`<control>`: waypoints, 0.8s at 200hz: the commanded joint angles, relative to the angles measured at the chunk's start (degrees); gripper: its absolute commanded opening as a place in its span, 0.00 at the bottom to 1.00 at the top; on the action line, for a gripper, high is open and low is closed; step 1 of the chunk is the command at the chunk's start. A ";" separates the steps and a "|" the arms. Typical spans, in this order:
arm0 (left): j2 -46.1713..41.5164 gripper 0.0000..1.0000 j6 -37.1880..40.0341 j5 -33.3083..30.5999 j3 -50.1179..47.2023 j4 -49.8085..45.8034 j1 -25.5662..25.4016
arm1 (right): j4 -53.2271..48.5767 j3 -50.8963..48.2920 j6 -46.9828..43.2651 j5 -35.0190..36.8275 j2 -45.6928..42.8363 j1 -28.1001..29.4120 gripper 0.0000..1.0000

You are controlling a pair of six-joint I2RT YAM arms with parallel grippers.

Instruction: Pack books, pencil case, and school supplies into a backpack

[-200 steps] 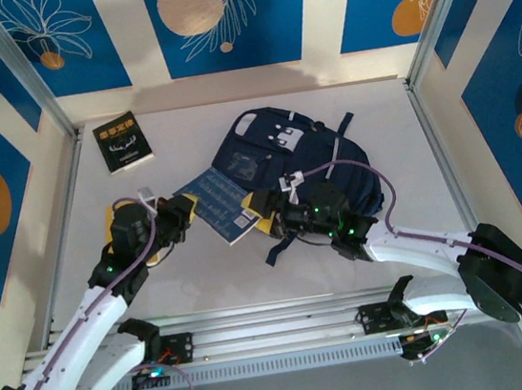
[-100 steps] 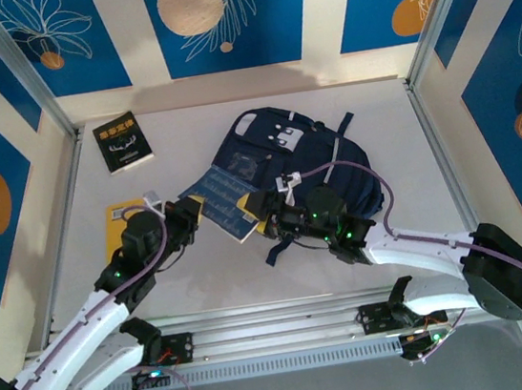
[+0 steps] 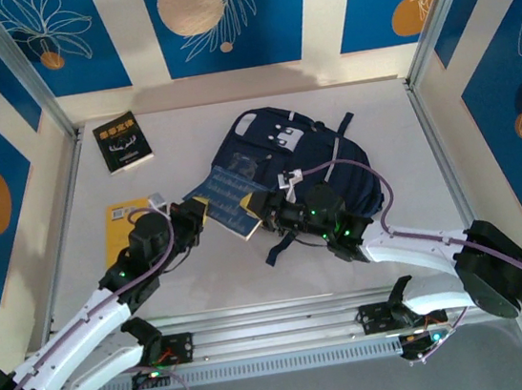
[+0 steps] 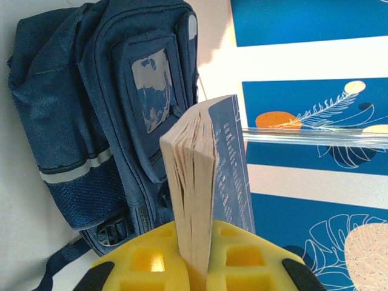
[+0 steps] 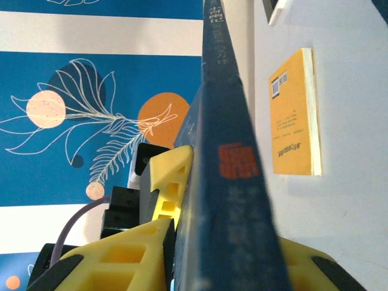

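Bare counter (image 3: 216, 280) lies open in front of the backpack (image 3: 334, 161) and to its right. The blue book (image 3: 225, 195) bars the backpack's left side. The black book (image 3: 122, 142) and the orange book (image 3: 118, 217) take up the left.
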 commanded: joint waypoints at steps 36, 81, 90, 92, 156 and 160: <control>-1.64 0.00 4.68 -5.91 2.04 -4.42 -3.07 | -2.54 2.01 -1.48 1.81 -2.01 -0.21 0.42; -1.49 0.00 5.59 -10.08 2.25 -6.17 -5.57 | -2.64 2.11 -0.72 2.24 -2.23 0.21 0.30; -1.39 0.00 5.61 -10.86 2.34 -6.24 -6.09 | -2.57 2.13 -0.50 2.33 -2.11 0.32 0.29; -1.40 0.00 5.61 -11.02 2.38 -6.20 -6.24 | -2.53 2.17 -0.48 2.33 -2.06 0.38 0.29; 0.14 0.21 8.34 -13.58 5.41 -8.87 -8.14 | -6.73 2.55 -1.70 3.30 -3.59 -0.05 0.00; 0.25 0.30 8.92 -13.56 5.84 -9.50 -8.10 | -7.79 2.26 -2.17 3.65 -4.36 -0.26 0.00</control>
